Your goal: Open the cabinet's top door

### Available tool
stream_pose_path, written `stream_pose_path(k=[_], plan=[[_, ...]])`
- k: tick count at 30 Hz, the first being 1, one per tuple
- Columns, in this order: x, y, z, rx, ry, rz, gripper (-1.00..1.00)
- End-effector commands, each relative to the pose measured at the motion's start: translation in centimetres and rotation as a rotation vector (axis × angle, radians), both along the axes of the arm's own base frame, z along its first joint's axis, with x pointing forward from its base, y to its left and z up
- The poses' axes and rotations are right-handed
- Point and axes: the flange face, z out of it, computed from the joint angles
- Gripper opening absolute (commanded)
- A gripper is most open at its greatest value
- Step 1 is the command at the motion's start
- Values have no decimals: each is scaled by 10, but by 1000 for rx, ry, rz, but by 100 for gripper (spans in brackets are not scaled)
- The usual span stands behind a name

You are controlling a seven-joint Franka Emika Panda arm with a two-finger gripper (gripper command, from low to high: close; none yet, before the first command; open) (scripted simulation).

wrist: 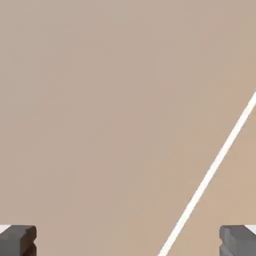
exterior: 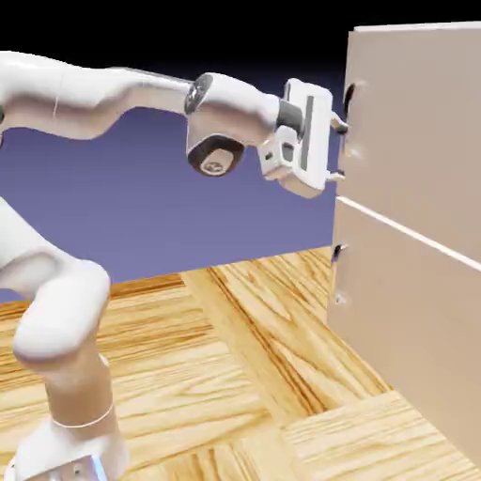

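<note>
Two fingers: gripper [exterior: 339,148] stands with its jaws spread wide and nothing between them, one fingertip above the other in the exterior view, both pointing right at the cabinet front.
Gripper place: upper right of the exterior view, its tips just at the left edge of the top door [exterior: 413,122]; whether they touch the panel I cannot tell.
Hand view: both grey fingertips [wrist: 18,240] sit in the bottom corners, far apart, with only flat beige panel ahead and a thin pale seam [wrist: 212,170] slanting up toward the right edge. No handle shows there.
Handle: small dark curved handle [exterior: 350,97] on the top door's left edge, just above and right of the upper fingertip, not yet between the jaws.
Cabinet: tall beige cabinet [exterior: 423,310] fills the right side of the exterior view; the top door looks shut, flush above the seam.
Lower door: lower door [exterior: 404,319] carries its own small handle [exterior: 339,252], well below the gripper; not the one to take.
Handling, judged: door is a rigid flat panel, likely to swing stiffly on a hinge at the far edge, not fragile.
Where to hold, judged: handle only, since the panel offers no grip; metal is thin and probably slick, so the jaws should straddle it squarely before pulling.
</note>
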Motion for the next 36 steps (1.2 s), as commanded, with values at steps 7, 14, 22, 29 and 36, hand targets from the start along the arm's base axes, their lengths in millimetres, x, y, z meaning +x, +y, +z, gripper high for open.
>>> stream_pose_path(k=[7, 14, 22, 29, 36], plan=[[1, 17, 24, 314, -132, -106, 0], [7, 42, 35, 638, -244, -173, 0], [22, 79, 32, 1019, -332, -219, 0], [42, 116, 16, 1362, -367, -247, 0], [68, 157, -11, 1713, -362, -280, 0]])
